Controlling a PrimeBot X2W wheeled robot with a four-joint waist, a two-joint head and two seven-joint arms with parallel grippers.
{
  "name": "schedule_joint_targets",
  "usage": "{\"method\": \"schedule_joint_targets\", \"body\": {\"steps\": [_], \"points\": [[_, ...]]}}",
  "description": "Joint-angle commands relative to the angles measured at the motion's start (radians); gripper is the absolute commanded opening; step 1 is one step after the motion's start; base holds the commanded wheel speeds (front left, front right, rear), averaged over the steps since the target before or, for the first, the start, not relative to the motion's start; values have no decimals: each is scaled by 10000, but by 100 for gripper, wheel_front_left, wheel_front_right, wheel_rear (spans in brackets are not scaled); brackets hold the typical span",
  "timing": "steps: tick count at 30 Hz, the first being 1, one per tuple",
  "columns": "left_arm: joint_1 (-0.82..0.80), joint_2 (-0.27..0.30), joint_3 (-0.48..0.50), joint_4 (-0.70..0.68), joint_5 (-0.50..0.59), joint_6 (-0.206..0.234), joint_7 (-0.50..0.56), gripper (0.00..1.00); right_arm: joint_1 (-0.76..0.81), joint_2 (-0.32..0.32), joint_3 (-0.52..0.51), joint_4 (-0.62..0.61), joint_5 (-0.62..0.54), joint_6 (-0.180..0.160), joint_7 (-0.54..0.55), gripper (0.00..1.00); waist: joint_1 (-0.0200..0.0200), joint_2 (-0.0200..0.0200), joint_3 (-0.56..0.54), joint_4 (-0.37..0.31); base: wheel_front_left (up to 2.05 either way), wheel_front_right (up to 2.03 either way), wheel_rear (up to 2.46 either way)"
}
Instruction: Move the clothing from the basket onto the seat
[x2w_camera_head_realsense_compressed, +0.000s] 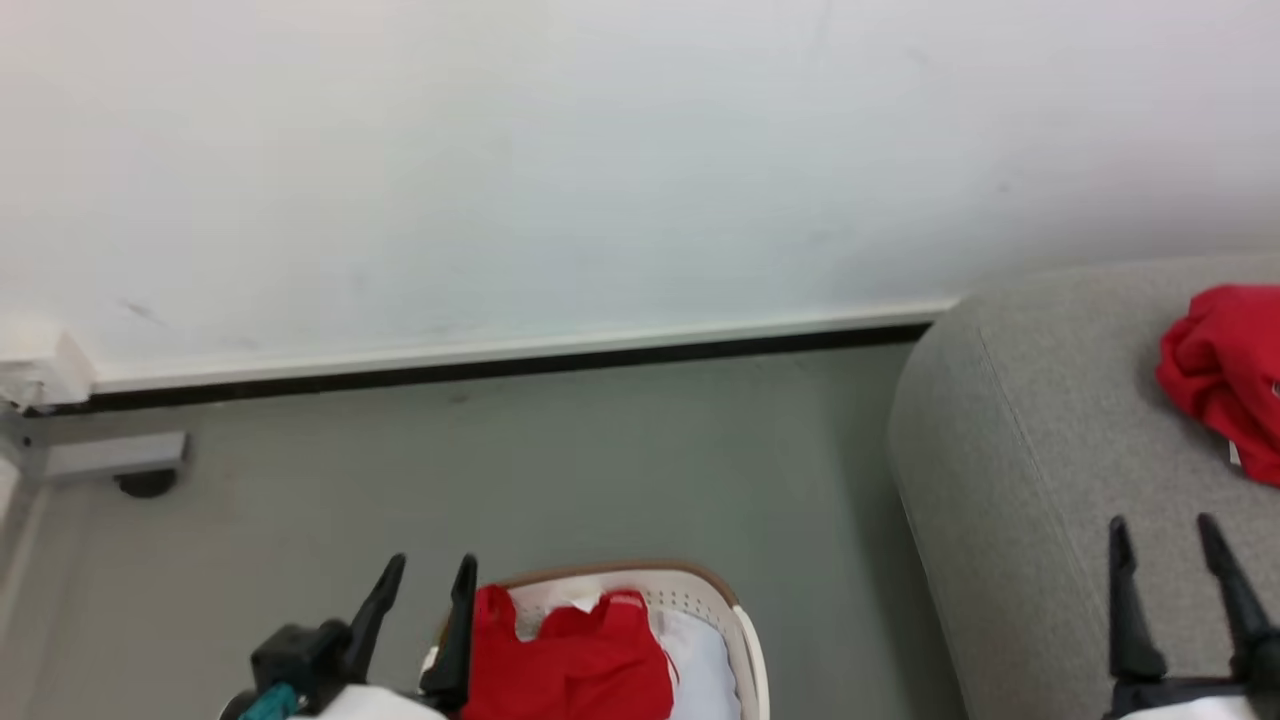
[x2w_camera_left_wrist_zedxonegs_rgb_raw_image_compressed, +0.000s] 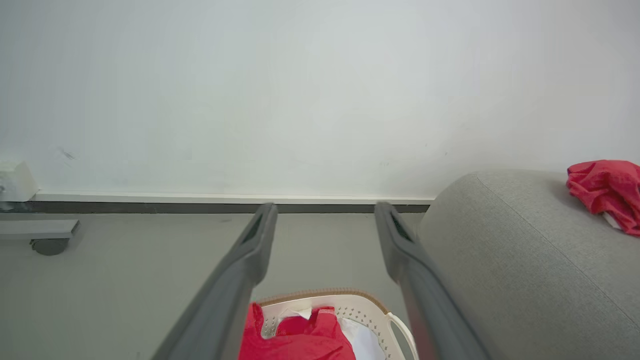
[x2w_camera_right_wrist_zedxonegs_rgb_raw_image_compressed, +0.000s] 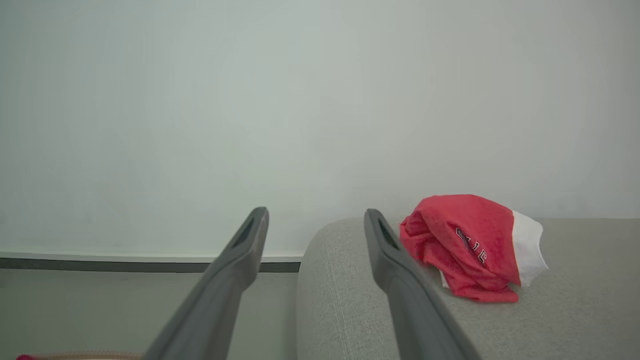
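Note:
A cream basket (x2w_camera_head_realsense_compressed: 735, 620) with a brown rim stands on the floor at the bottom centre, also seen in the left wrist view as the basket (x2w_camera_left_wrist_zedxonegs_rgb_raw_image_compressed: 360, 306). Red clothing (x2w_camera_head_realsense_compressed: 570, 660) (x2w_camera_left_wrist_zedxonegs_rgb_raw_image_compressed: 300, 337) lies bunched in it over pale fabric. Another piece of red clothing (x2w_camera_head_realsense_compressed: 1220, 375) (x2w_camera_left_wrist_zedxonegs_rgb_raw_image_compressed: 605, 192) (x2w_camera_right_wrist_zedxonegs_rgb_raw_image_compressed: 462, 247) with white trim lies crumpled on the grey seat (x2w_camera_head_realsense_compressed: 1040, 450) (x2w_camera_left_wrist_zedxonegs_rgb_raw_image_compressed: 500, 260) (x2w_camera_right_wrist_zedxonegs_rgb_raw_image_compressed: 350, 300). My left gripper (x2w_camera_head_realsense_compressed: 432, 578) (x2w_camera_left_wrist_zedxonegs_rgb_raw_image_compressed: 322, 212) is open and empty just left of the basket. My right gripper (x2w_camera_head_realsense_compressed: 1165, 530) (x2w_camera_right_wrist_zedxonegs_rgb_raw_image_compressed: 315, 217) is open and empty over the seat's front.
A white wall with a dark skirting strip (x2w_camera_head_realsense_compressed: 500, 365) runs behind. A white box (x2w_camera_head_realsense_compressed: 40, 365) and a caster on a grey frame (x2w_camera_head_realsense_compressed: 145, 482) sit at the far left. Grey floor (x2w_camera_head_realsense_compressed: 600, 470) lies between basket and wall.

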Motion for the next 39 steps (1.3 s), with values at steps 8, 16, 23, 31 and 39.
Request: {"method": "schedule_joint_targets", "body": {"steps": [8,16,23,31,39], "points": [[1423,-672,1369,-439,1114,-434,-7,100,916,4,1246,-14,379,-25,-1,100,5,0,-769,632,0,0,0],[1607,-1017,1903,-409,1677,-883,-9,100,889,5,1442,59,691,-25,-1,100,5,0,-704,754,0,0,0],[1297,-1149,1951,-71,2001,-1057,-9,100,551,8,1603,-35,610,-25,-1,100,5,0,-309,476,0,0,0],[-1043,-735,1110,1695,2553,-1260,7,100,-557,8,1941,-494,760,-25,0,100,5,0,1816,-226,0,0,0],[-3924,-230,-188,4123,3202,-1304,493,100,-1804,7,2390,-943,1035,-25,0,100,5,0,4091,-1207,0,0,0]]}}
